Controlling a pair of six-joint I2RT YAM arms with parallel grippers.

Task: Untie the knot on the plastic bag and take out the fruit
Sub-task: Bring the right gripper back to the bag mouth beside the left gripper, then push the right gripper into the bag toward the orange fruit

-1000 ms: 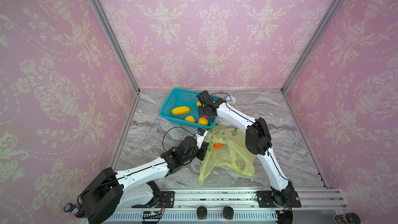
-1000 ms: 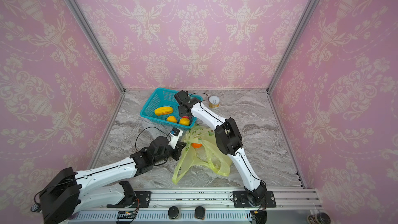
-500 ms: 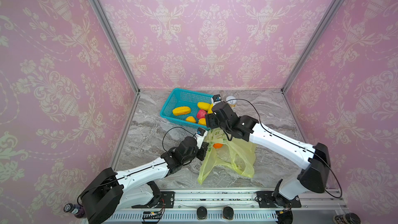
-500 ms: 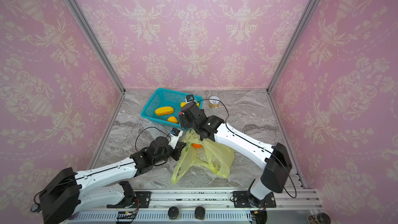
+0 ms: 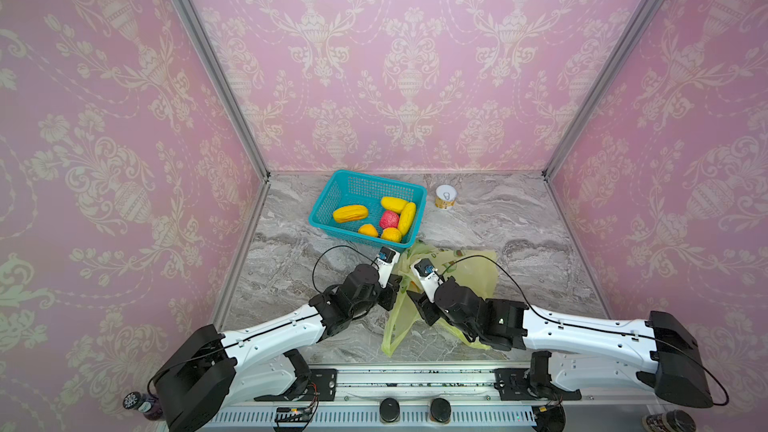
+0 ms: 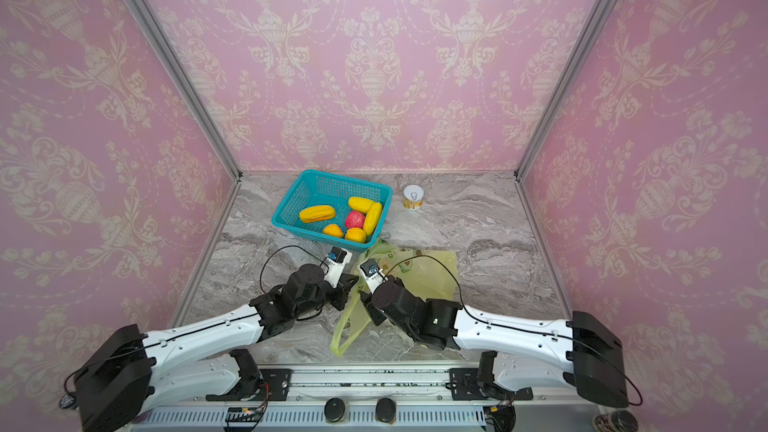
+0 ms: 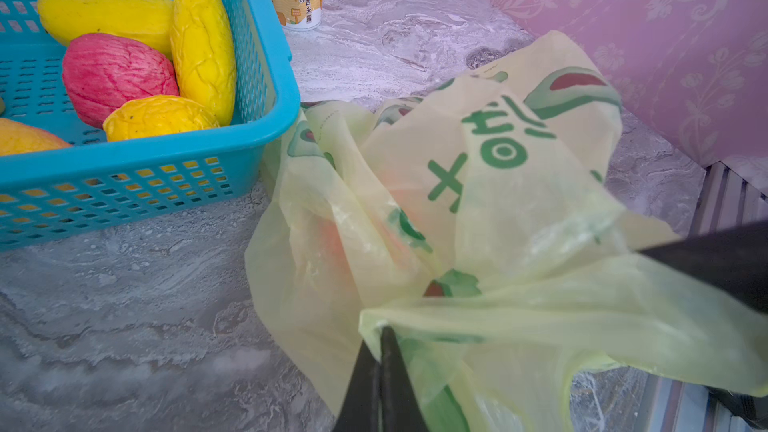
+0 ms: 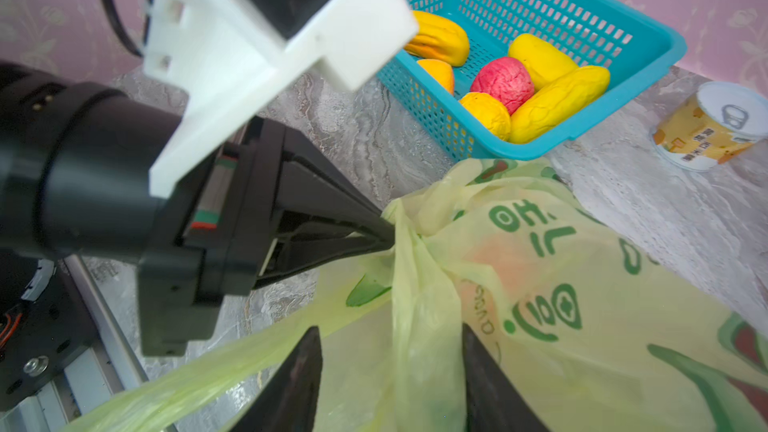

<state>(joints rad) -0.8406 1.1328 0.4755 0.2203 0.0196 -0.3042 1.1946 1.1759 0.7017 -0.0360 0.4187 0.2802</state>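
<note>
"Six fruits (image 5: 350,214) lie in the teal basket (image 5: 322,197), in both top views. Grippers?"

"Left wrist: my left gripper (image 7: 384,332) is clamped on the plastic bag (image 7: 498,201) rim, with one orange fruit (image 7: 332,238) inside, beyond its tips. Right wrist: my right gripper (image 8: 390,334) gapes astride the bag. Closing there, I'd likely pinch film and tear it."

The plastic bag (image 7: 519,201) is translucent yellow-green with green printed marks; the basket (image 7: 124,184) is teal mesh; it holds yellow fruits (image 7: 203,47), an orange fruit (image 5: 368,229) and a pink-red fruit (image 7: 116,76); the can (image 5: 446,196) is white-topped with a yellow label; the table (image 5: 519,218) is grey-veined marble; the walls (image 5: 411,56) are pink with a cream damask pattern.
</note>
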